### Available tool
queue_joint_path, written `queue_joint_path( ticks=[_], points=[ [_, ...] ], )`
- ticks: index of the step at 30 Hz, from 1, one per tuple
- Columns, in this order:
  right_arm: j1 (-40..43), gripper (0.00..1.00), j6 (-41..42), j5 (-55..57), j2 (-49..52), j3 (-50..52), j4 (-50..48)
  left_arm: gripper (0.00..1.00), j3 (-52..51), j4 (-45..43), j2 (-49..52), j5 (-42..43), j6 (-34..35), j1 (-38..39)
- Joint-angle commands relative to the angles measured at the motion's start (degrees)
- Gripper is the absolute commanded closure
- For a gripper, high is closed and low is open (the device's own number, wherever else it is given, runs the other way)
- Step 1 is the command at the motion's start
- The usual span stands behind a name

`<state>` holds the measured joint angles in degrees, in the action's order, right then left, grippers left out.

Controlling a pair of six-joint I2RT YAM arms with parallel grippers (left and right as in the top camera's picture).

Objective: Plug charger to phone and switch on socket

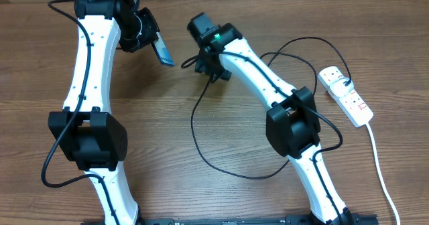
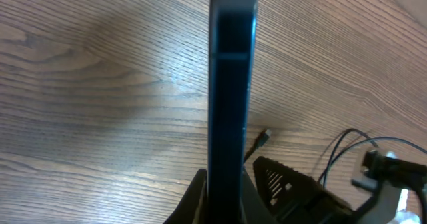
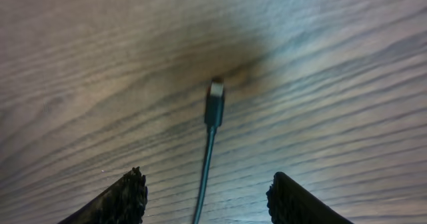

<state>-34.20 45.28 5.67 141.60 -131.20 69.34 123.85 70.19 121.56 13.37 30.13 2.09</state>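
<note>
Edge-on to my left wrist camera, the phone (image 2: 232,84) is clamped in my left end effector (image 2: 223,201), held over the surface (image 2: 80,84) at eleven o'clock in the overhead view. My right end effector (image 3: 207,197) stands open over the charger (image 3: 215,101), whose connector tip lies flat, pointing to twelve, touching neither finger. Its cable loops toward six, partly hidden under my right arm. At three o'clock, well apart, lies the socket (image 1: 345,94); its switches are too small to read.
</note>
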Motion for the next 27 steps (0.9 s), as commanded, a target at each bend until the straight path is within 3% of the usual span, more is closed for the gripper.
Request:
queue_joint_path(
  ticks=[1,8,16,20,22,27],
  points=[
    [0.1,0.41,4.3,1.9,1.8,0.0,1.2,0.96,0.9,-0.1,-0.9,-1.2,1.2,-0.3],
    [-1.5,0.41,3.8,-7.0,3.5,2.9,2.6,0.96,0.9,-0.2,-0.9,-1.2,1.2,-0.3],
    [-5.5,0.41,3.9,-5.4,3.5,5.3,2.6,0.96,0.9,-0.2,-0.9,-1.5,2.3,-0.3],
    [-6.0,0.33,4.0,-5.0,3.5,7.3,5.0,0.96,0.9,0.4,-0.9,-1.6,2.2,-0.4],
    [-6.0,0.4,3.9,-6.5,3.5,8.4,6.5,0.96,0.9,0.5,-0.9,-1.6,2.2,-0.4],
    [-6.0,0.8,1.2,-8.3,3.5,10.1,11.6,0.96,0.9,0.4,-0.9,-1.6,2.3,-0.4]
  ],
)
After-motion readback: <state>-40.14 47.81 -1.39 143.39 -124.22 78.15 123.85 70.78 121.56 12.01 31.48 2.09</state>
